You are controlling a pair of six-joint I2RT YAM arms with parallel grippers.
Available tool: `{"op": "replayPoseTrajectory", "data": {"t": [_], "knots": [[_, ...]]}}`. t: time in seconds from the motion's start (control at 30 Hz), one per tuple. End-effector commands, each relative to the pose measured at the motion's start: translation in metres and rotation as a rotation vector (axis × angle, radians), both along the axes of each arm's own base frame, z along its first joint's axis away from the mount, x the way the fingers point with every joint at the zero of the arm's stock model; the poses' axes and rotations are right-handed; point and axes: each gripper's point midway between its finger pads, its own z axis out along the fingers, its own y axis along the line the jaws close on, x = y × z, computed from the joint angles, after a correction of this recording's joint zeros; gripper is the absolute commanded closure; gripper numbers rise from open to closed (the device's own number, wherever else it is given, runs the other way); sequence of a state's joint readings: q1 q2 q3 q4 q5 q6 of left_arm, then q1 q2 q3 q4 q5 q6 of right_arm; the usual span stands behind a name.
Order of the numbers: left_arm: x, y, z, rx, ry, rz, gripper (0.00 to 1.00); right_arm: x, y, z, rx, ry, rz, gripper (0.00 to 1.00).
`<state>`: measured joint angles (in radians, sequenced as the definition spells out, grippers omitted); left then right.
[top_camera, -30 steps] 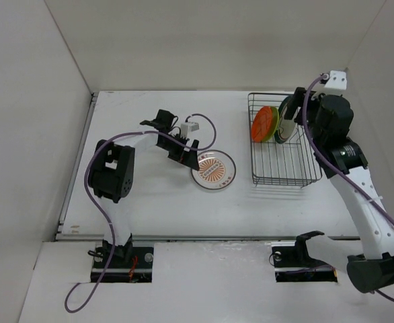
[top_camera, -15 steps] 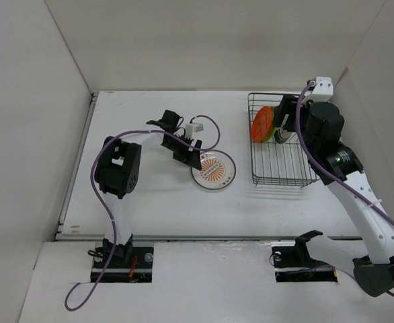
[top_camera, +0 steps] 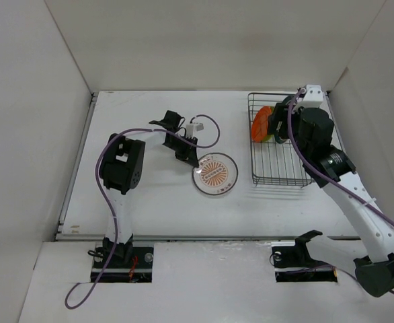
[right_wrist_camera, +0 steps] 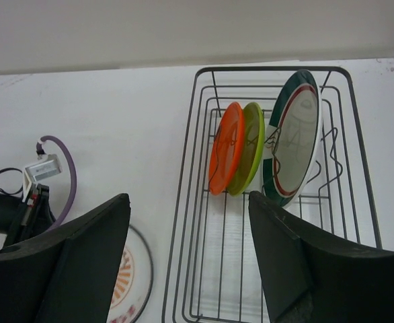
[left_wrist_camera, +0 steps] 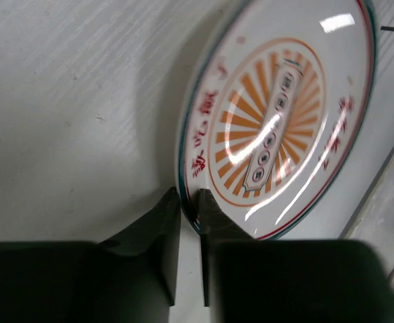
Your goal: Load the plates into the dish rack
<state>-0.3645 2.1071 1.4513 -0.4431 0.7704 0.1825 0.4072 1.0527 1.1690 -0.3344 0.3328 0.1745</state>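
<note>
Nearest, on the table (top_camera: 156,202), patterned plate (left_wrist_camera: 278,128), left rim pinched between the left jaws. Just right of it and a little apart, dark wire dish rack (top_camera: 284,165). Farther back, at the rack's far end, standing on edge among the prongs: orange plate (right_wrist_camera: 225,156) and lime plate (right_wrist_camera: 249,153) close together, green-rimmed white plate (right_wrist_camera: 292,138) just beside them. Over that end, right jaws spread wide, clear of all three plates.

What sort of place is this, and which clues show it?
Likely a robot lab cell, not a kitchen: plain white walls box in the table, and the left gripper pinches a patterned plate beside a dish rack.
</note>
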Motion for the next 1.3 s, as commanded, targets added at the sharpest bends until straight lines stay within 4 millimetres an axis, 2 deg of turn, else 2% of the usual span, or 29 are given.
{"op": "replayPoseTrajectory", "data": {"t": [0.0, 0.03, 0.1, 0.2, 0.23, 0.3, 0.33, 0.37, 0.4, 0.43, 0.47, 0.57, 0.6, 0.63, 0.67, 0.7, 0.77, 0.87, 0.93, 1.03, 1.1, 1.13, 1.27], "knots": [[0.004, 0.007, -0.017, 0.058, 0.020, 0.029, 1.00, 0.000, 0.005, 0.011, 0.045, -0.050, 0.007, 0.24], [0.007, 0.013, -0.021, 0.062, 0.031, 0.043, 1.00, 0.000, 0.005, 0.006, 0.040, -0.039, 0.007, 0.24], [0.010, 0.015, -0.017, 0.041, 0.039, 0.051, 1.00, 0.001, 0.007, -0.002, 0.034, -0.021, 0.018, 0.24], [0.019, 0.026, 0.007, -0.012, 0.020, 0.065, 1.00, 0.001, 0.014, 0.000, 0.045, -0.026, 0.054, 0.24], [0.025, 0.029, 0.027, -0.038, -0.039, 0.046, 1.00, 0.001, 0.018, -0.001, 0.036, -0.030, 0.082, 0.24], [0.026, 0.041, 0.055, -0.090, -0.076, 0.030, 1.00, -0.003, 0.045, 0.000, 0.041, -0.045, 0.241, 0.21], [0.027, 0.046, 0.069, -0.105, -0.113, 0.023, 1.00, -0.006, 0.052, 0.000, 0.020, -0.048, 0.309, 0.21], [0.026, 0.050, 0.098, -0.132, -0.194, 0.002, 1.00, -0.011, 0.063, -0.001, 0.018, -0.053, 0.386, 0.21], [0.029, 0.058, 0.113, -0.146, -0.239, 0.012, 1.00, -0.017, 0.081, -0.004, 0.026, -0.049, 0.511, 0.21], [0.024, 0.062, 0.124, -0.155, -0.257, 0.010, 1.00, -0.021, 0.088, 0.001, 0.025, -0.069, 0.560, 0.21], [0.021, 0.062, 0.149, -0.166, -0.321, 0.007, 1.00, -0.020, 0.094, -0.009, 0.021, -0.054, 0.597, 0.21], [0.004, 0.068, 0.172, -0.188, -0.364, -0.013, 1.00, -0.024, 0.117, -0.027, 0.045, -0.041, 0.729, 0.21], [-0.004, 0.067, 0.191, -0.206, -0.413, -0.031, 1.00, -0.026, 0.124, -0.030, 0.053, -0.044, 0.772, 0.21], [-0.011, 0.067, 0.195, -0.216, -0.411, -0.036, 1.00, -0.030, 0.132, -0.029, 0.069, -0.054, 0.847, 0.21], [-0.015, 0.068, 0.199, -0.216, -0.430, -0.043, 1.00, -0.028, 0.137, -0.032, 0.072, -0.064, 0.869, 0.21], [-0.021, 0.069, 0.208, -0.218, -0.446, -0.044, 1.00, -0.021, 0.141, -0.045, 0.068, -0.039, 0.883, 0.21], [-0.032, 0.071, 0.211, -0.212, -0.429, -0.052, 1.00, -0.013, 0.152, -0.055, 0.050, -0.036, 0.919, 0.21], [-0.041, 0.071, 0.223, -0.226, -0.453, -0.081, 1.00, -0.010, 0.167, -0.062, 0.035, -0.043, 0.972, 0.21], [-0.045, 0.072, 0.225, -0.226, -0.451, -0.081, 1.00, -0.004, 0.178, -0.068, 0.035, -0.033, 1.010, 0.21], [-0.049, 0.070, 0.239, -0.250, -0.483, -0.091, 1.00, -0.006, 0.195, -0.073, 0.069, -0.009, 1.093, 0.21], [-0.051, 0.070, 0.242, -0.253, -0.485, -0.086, 1.00, -0.015, 0.210, -0.075, 0.072, -0.001, 1.140, 0.21], [-0.052, 0.070, 0.242, -0.253, -0.485, -0.086, 1.00, -0.012, 0.210, -0.069, 0.069, -0.022, 1.132, 0.21], [-0.053, 0.069, 0.243, -0.263, -0.483, -0.090, 1.00, -0.014, 0.221, -0.084, 0.099, 0.033, 1.169, 0.21]]}}
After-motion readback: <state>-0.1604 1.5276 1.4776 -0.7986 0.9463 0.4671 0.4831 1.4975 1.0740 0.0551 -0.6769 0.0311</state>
